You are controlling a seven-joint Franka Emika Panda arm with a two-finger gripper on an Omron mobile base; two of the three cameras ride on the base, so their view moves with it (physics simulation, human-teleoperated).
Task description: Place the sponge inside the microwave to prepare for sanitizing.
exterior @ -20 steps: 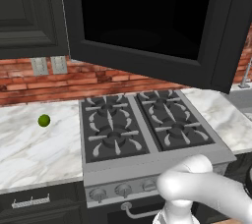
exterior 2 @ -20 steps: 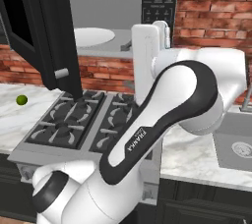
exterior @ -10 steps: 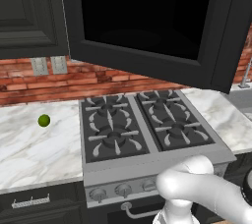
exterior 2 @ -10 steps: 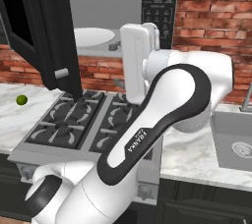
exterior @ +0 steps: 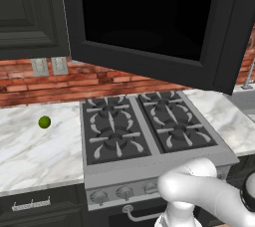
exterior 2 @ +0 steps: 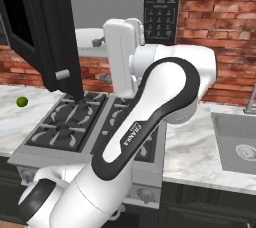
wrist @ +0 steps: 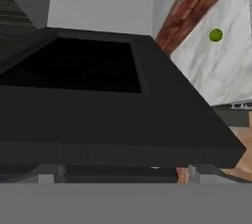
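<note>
– Where is the microwave point(exterior: 149, 22)?

– It hangs over the gas cooktop point(exterior: 144, 126), and its door point(exterior 2: 50, 27) is swung wide open. In the left base view the door's dark window covers the whole opening. From the right base view I see the door edge-on, at 10 o'clock from the arm point(exterior 2: 165, 102). Behind it are the grey inside and part of the pale round plate point(exterior 2: 90, 39). The arm's white wrist block stands in front of the plate's right side.

– And the sponge?

– I cannot tell where it is. The arm covers much of the oven's opening.

– The jaws?

– They stand wide apart. In the hand view their two tips sit far from each other at the bottom edge, with nothing between them, below the black door. That view is rolled, so its directions are not the room's.

– Anything else?

– A small green ball point(exterior: 44, 122) lies on the marble worktop point(exterior: 30, 156), at 9 o'clock from the cooktop. The sink point(exterior 2: 240, 142) is at 3 o'clock, cut off by the frame.
</note>
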